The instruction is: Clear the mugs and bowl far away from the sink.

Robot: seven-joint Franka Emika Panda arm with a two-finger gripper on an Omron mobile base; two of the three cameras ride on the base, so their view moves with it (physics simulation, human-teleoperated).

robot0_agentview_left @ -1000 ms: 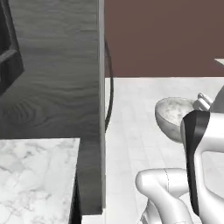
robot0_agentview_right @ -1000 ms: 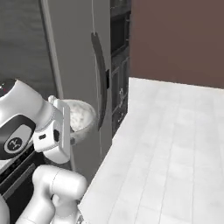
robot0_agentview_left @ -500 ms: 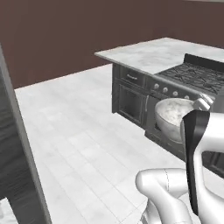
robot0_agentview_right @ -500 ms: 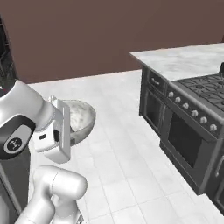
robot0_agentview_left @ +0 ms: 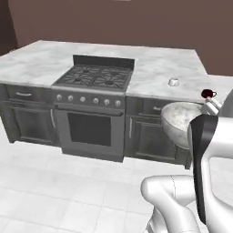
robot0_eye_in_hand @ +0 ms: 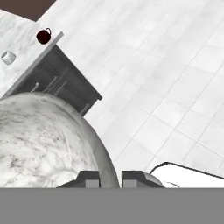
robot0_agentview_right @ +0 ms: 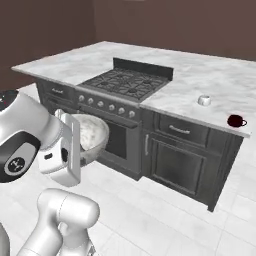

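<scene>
In the left base view the robot's dark forearm covered the right side of the bowl (robot0_agentview_left: 179,122), and the gripper itself was partly hidden behind it. In the hand view the bowl (robot0_eye_in_hand: 43,140) ran off the left edge. The small pale cup (robot0_agentview_right: 203,100) on the island counter (robot0_agentview_right: 220,80) was too small to show a handle.

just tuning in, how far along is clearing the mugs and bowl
Partly done, it seems. Done: a pale mug and a dark red mug already stand on the island counter beside the stove. In hand: the gripper is shut on the rim of the bowl, carried above the floor in front of the island. Left: set the bowl down.
</scene>
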